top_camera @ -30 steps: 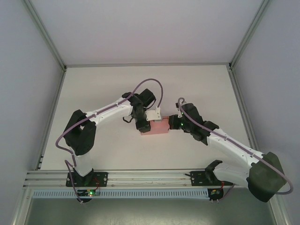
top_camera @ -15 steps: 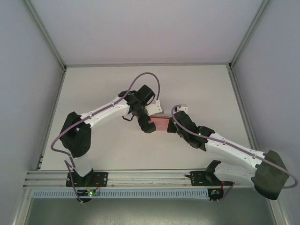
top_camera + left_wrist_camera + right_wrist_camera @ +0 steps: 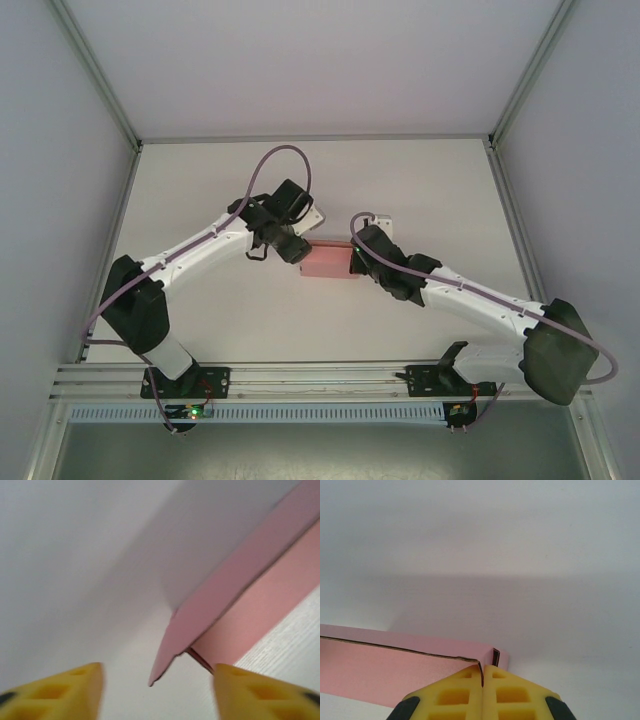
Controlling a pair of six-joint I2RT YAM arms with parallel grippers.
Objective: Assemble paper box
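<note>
The paper box (image 3: 328,262) is a small pink card box at the middle of the white table, between my two grippers. My right gripper (image 3: 357,260) is at its right end; in the right wrist view the yellow fingers (image 3: 460,692) are pressed together on the box's thin card wall (image 3: 380,672), at its corner, so the right gripper (image 3: 483,680) is shut on it. My left gripper (image 3: 300,250) is at the box's left end. Its yellow fingertips (image 3: 65,690) stand apart, and a loose pink flap (image 3: 172,645) of the box hangs between them, untouched.
The white table (image 3: 200,190) is enclosed by pale walls and aluminium corner posts (image 3: 95,75). A metal rail (image 3: 320,378) runs along the near edge, where both arm bases are bolted. Bare table lies behind and on both sides of the box.
My left arm has risen a little, and its gripper turned at the box's left end. The right gripper barely moved, still holding the box, which shifted slightly.
</note>
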